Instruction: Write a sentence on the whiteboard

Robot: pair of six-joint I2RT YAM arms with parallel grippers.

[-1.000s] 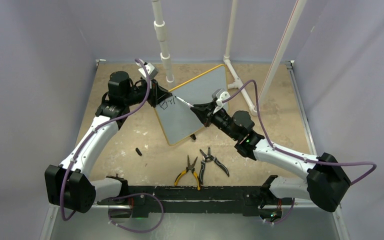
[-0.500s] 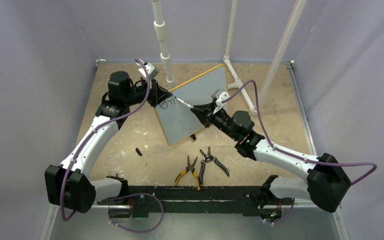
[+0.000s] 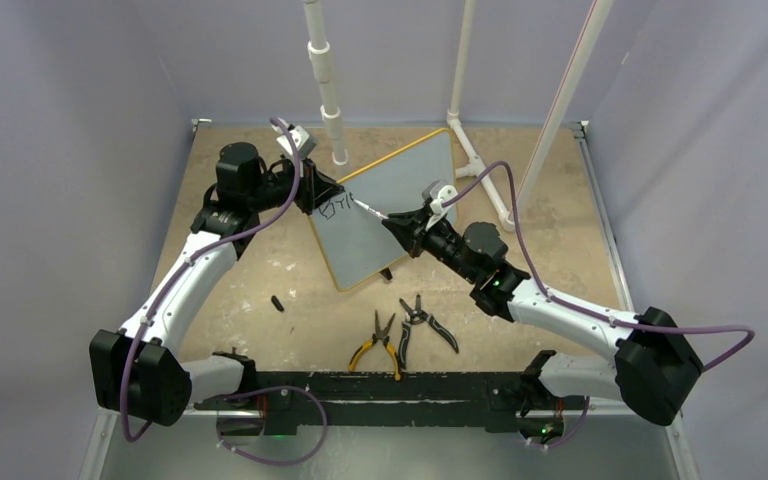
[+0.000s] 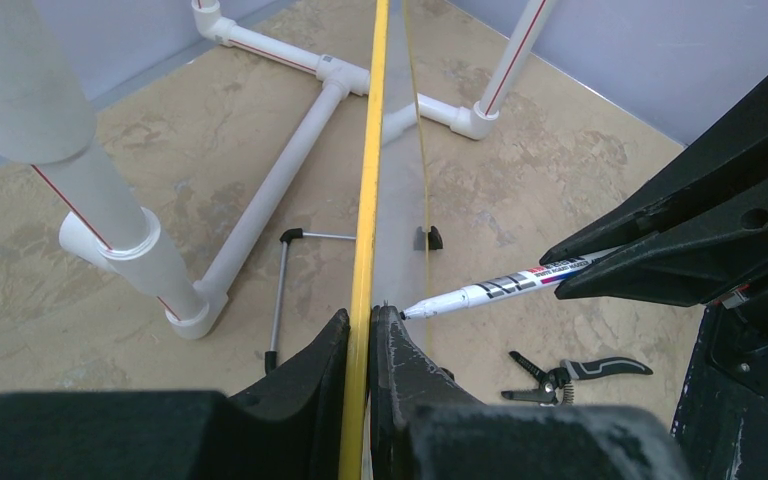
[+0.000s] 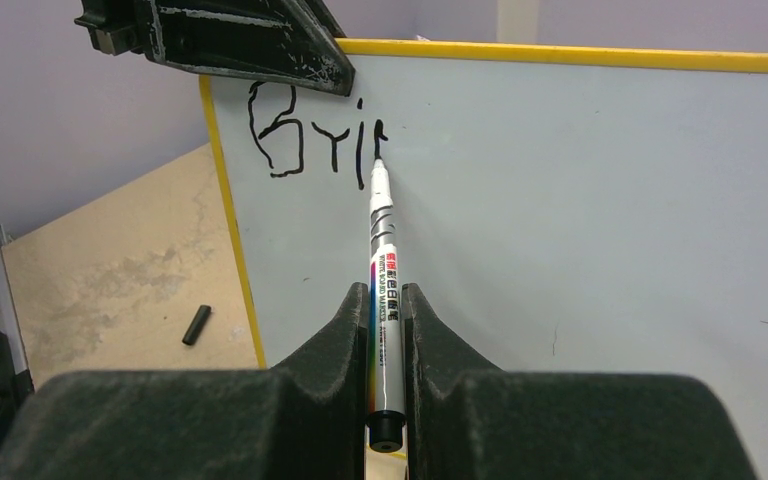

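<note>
The whiteboard [image 3: 385, 205] with a yellow rim stands tilted on the table; it fills the right wrist view [image 5: 580, 200]. My left gripper [image 3: 312, 192] is shut on its upper left edge, the yellow rim [image 4: 363, 260] clamped between the jaws. My right gripper [image 3: 392, 220] is shut on a white marker [image 5: 381, 270], whose tip touches the board. The sentence [image 5: 315, 140] reads "Byi" in black, with a fresh stroke at the tip. The marker also shows in the left wrist view [image 4: 505, 285].
A black marker cap [image 3: 277, 302] lies on the table left of the board. Yellow-handled pliers [image 3: 378, 342] and black-handled pliers [image 3: 423, 320] lie near the front. White PVC pipes [image 3: 326, 85] and a pipe frame [image 3: 475, 150] stand behind the board.
The marker tip has shifted slightly along the board near the letters. The left arm and board have not moved.
</note>
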